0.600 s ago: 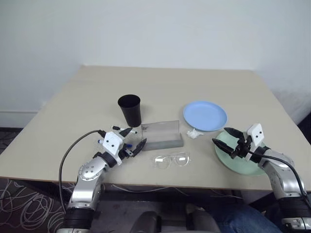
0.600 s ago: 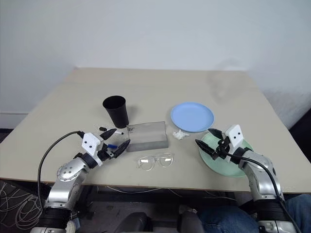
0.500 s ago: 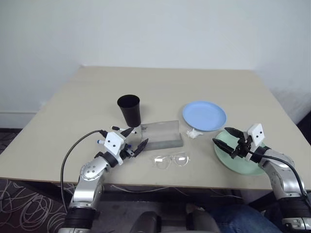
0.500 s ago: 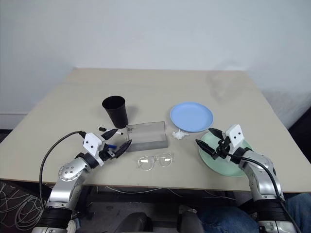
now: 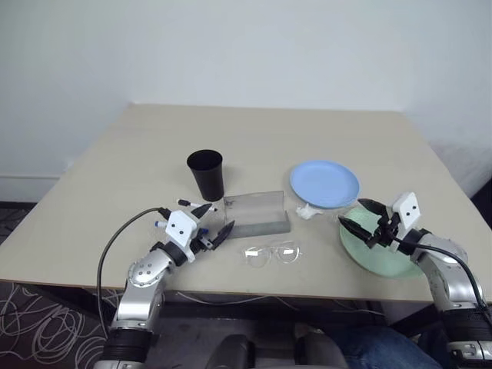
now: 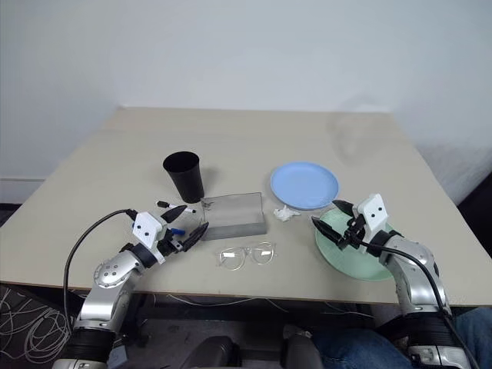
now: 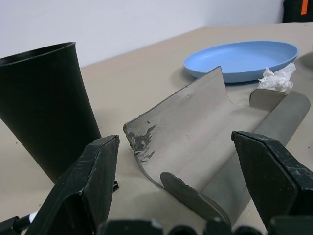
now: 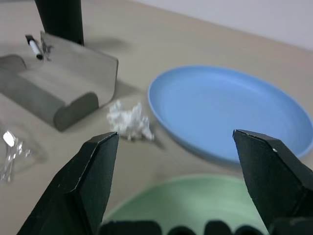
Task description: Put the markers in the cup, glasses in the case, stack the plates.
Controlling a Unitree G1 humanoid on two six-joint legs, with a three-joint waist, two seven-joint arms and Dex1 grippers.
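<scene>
The left gripper (image 5: 215,219) hovers just above the tan table (image 5: 261,131) with its two black fingers spread wide and nothing between them, aimed at the near-left corner of the flat grey rectangular case (image 5: 257,214), whose opaque hinged lid stands raised with a scuffed, curved edge. The right gripper (image 5: 357,217) is likewise spread wide and empty, poised over the far-left part of the pale mint green round shallow plate (image 5: 377,250) at the table's right front edge. Just beyond it lies the light blue round shallow plate (image 5: 324,183), smooth and matte, apart from the green one. A small crumpled white paper (image 5: 307,211) sits between the blue plate and the case. The black tapered plastic cup (image 5: 206,174) stands upright behind the case's left end. Two thin white markers (image 5: 187,204) lie on the table beside the cup, partly hidden by the left gripper. The clear-framed glasses (image 5: 270,252) with roundish lenses rest in front of the case, near the table's edge.
</scene>
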